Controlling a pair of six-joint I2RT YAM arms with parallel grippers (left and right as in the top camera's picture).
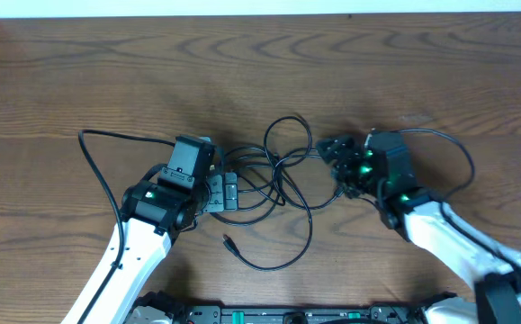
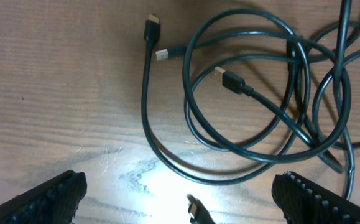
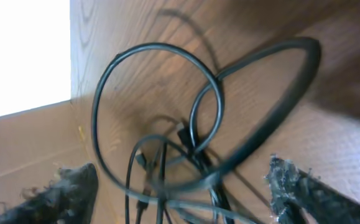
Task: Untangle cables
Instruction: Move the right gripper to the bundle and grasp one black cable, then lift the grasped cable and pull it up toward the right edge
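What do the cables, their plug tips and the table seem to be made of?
Cables: black rubbery or plastic jacket, slight sheen, bending in soft loops. Plug tip: bare metal, likely; pale and shiny. Table: brown wood or wood-look laminate, grain lines showing.

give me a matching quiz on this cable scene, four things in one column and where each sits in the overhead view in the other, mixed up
Things
1. left gripper
2. right gripper
3. cable tangle
4. loose plug end

Places
A. between the two grippers
B. at the right side of the cable tangle
C. on its own, lowest in the overhead view
D. at the left side of the cable tangle

Pairs: 1-D, 2-B, 3-A, 4-C
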